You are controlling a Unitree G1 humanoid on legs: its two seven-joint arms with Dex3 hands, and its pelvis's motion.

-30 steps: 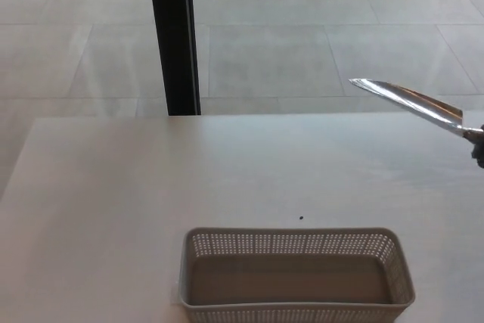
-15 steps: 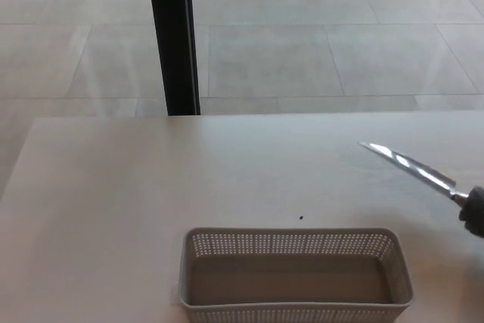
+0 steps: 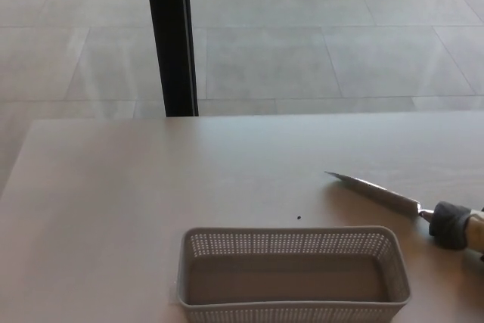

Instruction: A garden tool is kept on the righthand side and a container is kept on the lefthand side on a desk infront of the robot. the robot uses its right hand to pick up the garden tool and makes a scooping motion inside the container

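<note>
Garden tool (image 3: 378, 191) is low over the desk (image 3: 113, 187), right of centre, shiny blade tip pointing left and just behind the container's far right corner; grey handle collar at the frame's right edge. Can't tell if it's resting on the desk or hovering just above. No robot hand in view, neither 1, so can't say whether the right one grips the handle. Container (image 3: 293, 274), a perforated basket, sits front and centre, empty, blade outside it. My read: tool is being set down on the desk.
</note>
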